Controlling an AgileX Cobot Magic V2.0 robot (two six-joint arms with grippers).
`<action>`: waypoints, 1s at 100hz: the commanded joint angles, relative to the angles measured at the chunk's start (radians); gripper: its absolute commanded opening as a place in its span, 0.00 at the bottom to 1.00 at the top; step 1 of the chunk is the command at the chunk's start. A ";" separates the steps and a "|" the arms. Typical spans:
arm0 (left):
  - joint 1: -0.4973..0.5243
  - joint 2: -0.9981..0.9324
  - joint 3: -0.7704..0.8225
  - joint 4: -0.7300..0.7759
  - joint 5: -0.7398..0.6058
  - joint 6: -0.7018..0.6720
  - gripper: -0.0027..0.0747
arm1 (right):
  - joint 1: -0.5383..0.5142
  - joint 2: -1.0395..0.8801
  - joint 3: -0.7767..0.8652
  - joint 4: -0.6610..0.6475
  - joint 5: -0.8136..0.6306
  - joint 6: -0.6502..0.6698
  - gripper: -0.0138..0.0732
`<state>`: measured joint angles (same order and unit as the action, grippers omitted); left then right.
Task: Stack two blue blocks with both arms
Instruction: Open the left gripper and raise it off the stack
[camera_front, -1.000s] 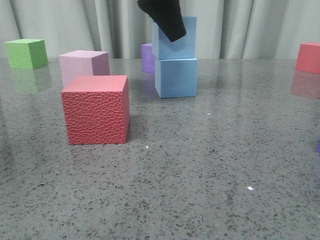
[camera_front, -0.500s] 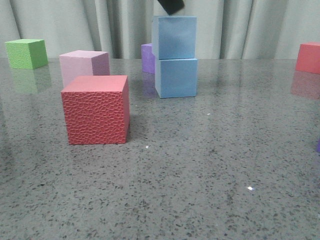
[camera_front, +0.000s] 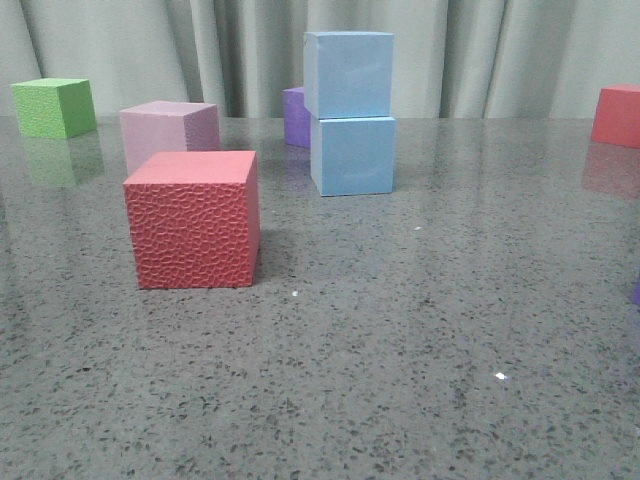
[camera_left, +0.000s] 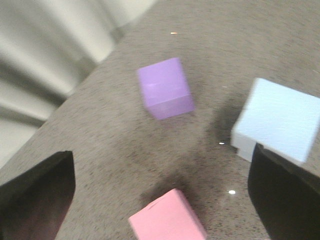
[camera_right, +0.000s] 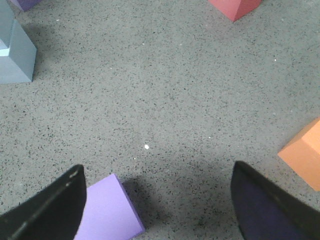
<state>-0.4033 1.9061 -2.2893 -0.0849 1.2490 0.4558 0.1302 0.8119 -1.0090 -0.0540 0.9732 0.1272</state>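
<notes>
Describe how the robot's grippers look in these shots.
Only the wrist views show them. The left gripper and right gripper each appear as two broad, flat, matte black jaws with angled edges. No cables, markings or arm links are visible.

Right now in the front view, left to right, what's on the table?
Green cube → pink cube → red textured cube → purple cube → stacked blue blocks → red cube at right edge.
</notes>
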 joint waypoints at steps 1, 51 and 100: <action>0.036 -0.079 -0.030 -0.011 -0.059 -0.076 0.90 | 0.000 -0.005 -0.023 -0.002 -0.067 -0.009 0.84; 0.215 -0.174 -0.019 -0.005 -0.010 -0.202 0.90 | 0.000 -0.005 -0.023 -0.002 -0.057 -0.009 0.84; 0.230 -0.428 0.384 0.011 -0.161 -0.223 0.90 | 0.000 -0.005 -0.023 -0.003 -0.053 -0.009 0.84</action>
<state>-0.1780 1.5817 -1.9761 -0.0667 1.2051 0.2484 0.1302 0.8119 -1.0090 -0.0540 0.9732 0.1272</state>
